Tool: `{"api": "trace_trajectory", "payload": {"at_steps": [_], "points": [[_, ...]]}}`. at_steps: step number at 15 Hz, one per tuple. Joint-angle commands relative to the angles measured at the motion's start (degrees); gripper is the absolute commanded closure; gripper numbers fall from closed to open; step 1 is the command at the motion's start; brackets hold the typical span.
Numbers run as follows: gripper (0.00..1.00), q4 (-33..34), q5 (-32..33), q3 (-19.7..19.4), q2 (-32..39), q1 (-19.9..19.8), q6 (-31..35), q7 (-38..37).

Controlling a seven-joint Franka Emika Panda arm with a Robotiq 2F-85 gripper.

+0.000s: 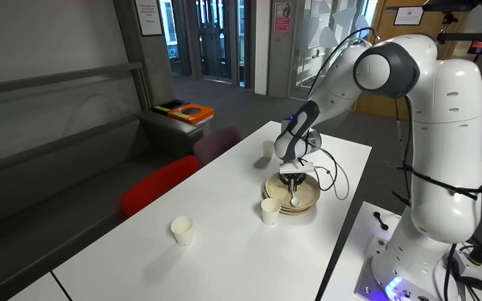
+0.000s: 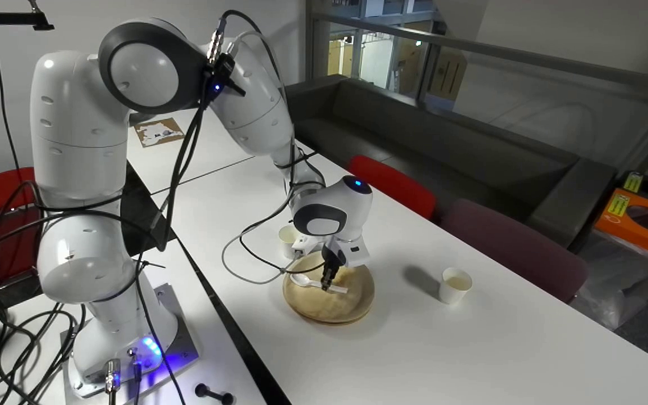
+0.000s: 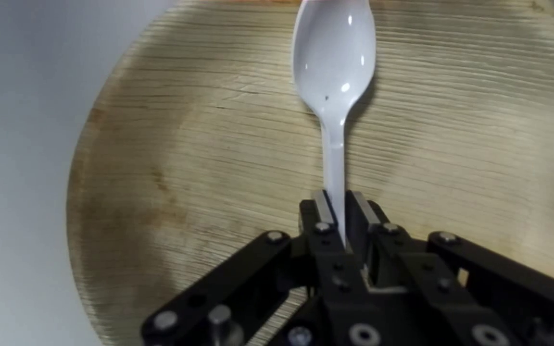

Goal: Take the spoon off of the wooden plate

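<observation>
A white spoon sits in the pinch of my gripper, worked from afar, its jaws nearly together on the narrow handle, within the rim of a wooden plate. I judge it light, probably thin plastic: stiff enough to lift by the shank, liable to snap if I bend it hard, and glossy enough to slip or pivot, with the broad bowl wanting to dip. Mid-handle, where I have it, looks the right place to take hold: straight sides for the jaws, and in an exterior view the plain tail end pokes past the fingertips, between three and four o'clock. In the wrist view, the bowl points to twelve o'clock and the handle runs to about six; whether the spoon touches the wood, I cannot tell. The bowl is oval, hollow side up, catching bright glints, a dark speck near its neck, its tip lost at the top of that view.
</observation>
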State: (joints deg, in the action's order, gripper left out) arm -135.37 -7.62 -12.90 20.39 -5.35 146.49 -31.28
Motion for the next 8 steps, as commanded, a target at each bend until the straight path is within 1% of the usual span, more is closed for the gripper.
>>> {"api": "trace_trajectory", "payload": {"at_steps": [1,3,4,5,6,7,8], "points": [[0.80,-1.21,-1.56,0.35,-1.41,-0.68,1.01,2.43],[0.87,-1.36,-1.61,0.38,-1.69,-0.73,0.89,2.59],[0.88,-1.62,-1.76,0.47,-2.16,-0.85,0.75,2.93],[0.93,-1.80,-1.88,0.52,-2.52,-0.93,0.80,3.25],[0.92,-1.88,-2.15,0.61,-2.89,-1.08,0.63,3.70],[0.96,-1.77,-2.51,0.64,-3.14,-1.21,0.34,4.14],[0.96,-1.69,-2.89,0.68,-3.30,-1.29,0.18,4.49]]}}
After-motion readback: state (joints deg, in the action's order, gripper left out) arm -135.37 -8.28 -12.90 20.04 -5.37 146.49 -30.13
